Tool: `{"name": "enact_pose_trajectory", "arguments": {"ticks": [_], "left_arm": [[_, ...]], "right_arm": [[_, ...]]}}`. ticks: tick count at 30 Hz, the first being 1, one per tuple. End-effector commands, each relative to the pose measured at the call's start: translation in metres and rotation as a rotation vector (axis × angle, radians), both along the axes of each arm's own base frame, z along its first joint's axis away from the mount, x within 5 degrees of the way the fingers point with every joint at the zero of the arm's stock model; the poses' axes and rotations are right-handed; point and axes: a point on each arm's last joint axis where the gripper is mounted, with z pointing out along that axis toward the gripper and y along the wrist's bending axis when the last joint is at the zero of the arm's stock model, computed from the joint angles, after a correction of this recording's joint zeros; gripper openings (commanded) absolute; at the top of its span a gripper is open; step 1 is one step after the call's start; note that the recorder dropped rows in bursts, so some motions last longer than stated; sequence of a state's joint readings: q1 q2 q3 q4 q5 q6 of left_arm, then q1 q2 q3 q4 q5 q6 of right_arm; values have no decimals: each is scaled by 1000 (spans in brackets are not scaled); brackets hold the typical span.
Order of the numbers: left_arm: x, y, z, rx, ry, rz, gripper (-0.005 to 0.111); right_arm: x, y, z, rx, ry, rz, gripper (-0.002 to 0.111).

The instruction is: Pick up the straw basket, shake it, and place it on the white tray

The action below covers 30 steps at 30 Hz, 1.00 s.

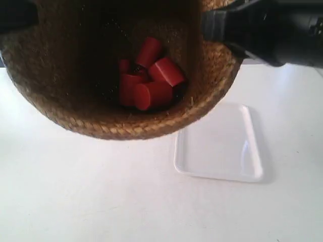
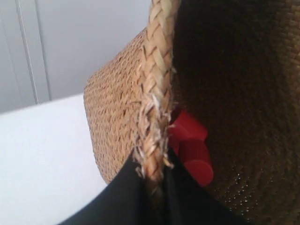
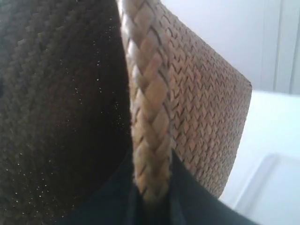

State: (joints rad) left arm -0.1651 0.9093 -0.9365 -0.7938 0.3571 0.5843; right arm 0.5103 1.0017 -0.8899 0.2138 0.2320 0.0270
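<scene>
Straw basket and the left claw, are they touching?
Touching. The left wrist view shows the left claw pinching the straw basket by its braided rim.

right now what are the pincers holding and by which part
The straw basket, by its braided rim: the left pincer and the right pincer each clamp it, one finger inside, one outside.

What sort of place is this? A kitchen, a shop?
Most likely a lab or test bench: a plain white table, blank white wall panels, and simple props, a straw basket holding red cylinders and a white tray.
</scene>
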Motion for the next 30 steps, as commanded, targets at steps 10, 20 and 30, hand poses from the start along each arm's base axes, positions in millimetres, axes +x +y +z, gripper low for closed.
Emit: {"name": "enact_pose_trajectory", "arguments": {"ticks": [10, 20, 30], "left_arm": [[18, -2, -33, -18, 113, 18, 0], [8, -9, 1, -30, 15, -96, 0], [19, -12, -25, -42, 119, -97, 0]], "right_arm": [[12, 6, -39, -56, 136, -12, 0], [-3, 3, 3, -41, -13, 37, 0], [14, 14, -30, -54, 113, 29, 0]]}}
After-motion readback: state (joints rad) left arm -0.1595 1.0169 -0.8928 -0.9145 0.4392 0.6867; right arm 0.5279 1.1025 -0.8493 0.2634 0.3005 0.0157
